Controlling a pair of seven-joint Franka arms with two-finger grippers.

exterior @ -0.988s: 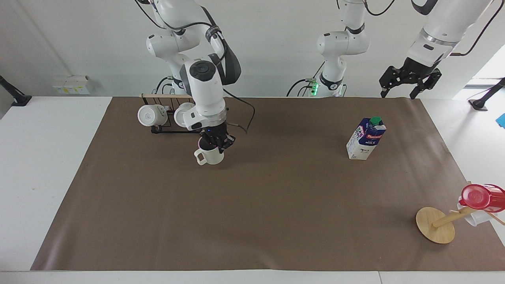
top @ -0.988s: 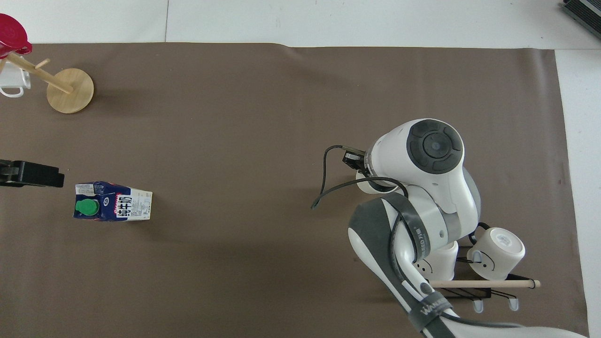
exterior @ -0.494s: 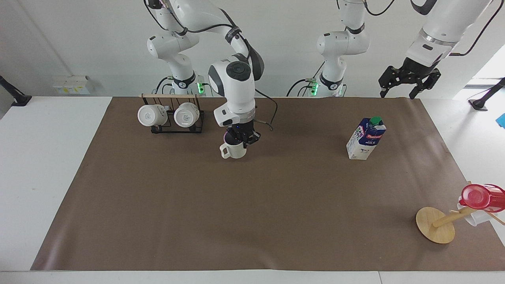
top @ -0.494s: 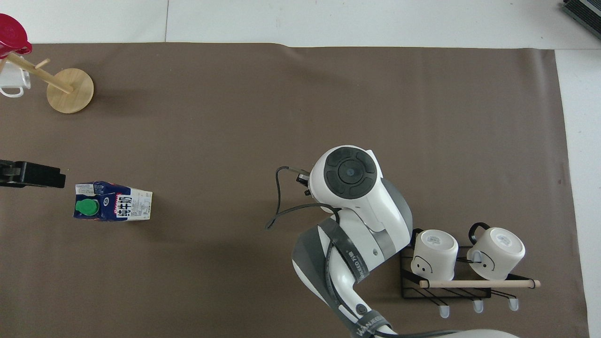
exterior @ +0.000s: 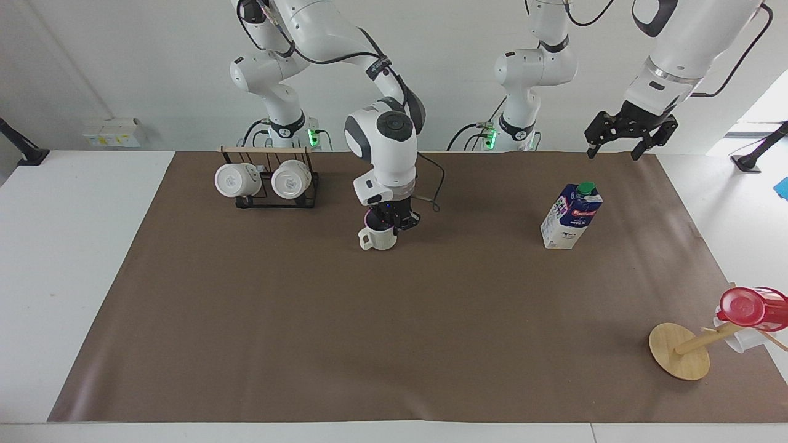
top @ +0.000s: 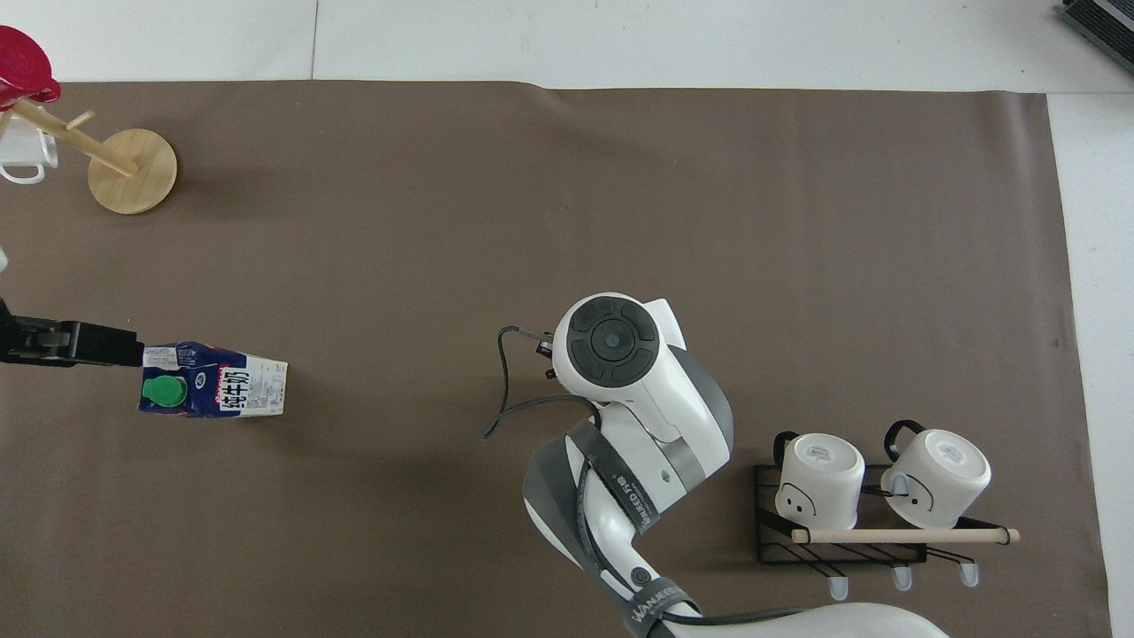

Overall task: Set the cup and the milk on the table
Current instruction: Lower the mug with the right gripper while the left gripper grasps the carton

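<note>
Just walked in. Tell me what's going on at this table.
The right gripper is shut on the rim of the cream cup, holding it upright low over the brown sheet of the table, between the mug rack and the milk carton. The carton stands upright on the sheet. The left gripper hangs open, raised near the carton, holding nothing.

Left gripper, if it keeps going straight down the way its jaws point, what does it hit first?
Probably the milk carton: the left gripper hangs open, jaws downward, raised above the carton, though depth is unclear.

Cream cup (exterior: 382, 239), blue-white milk (exterior: 570, 216)
</note>
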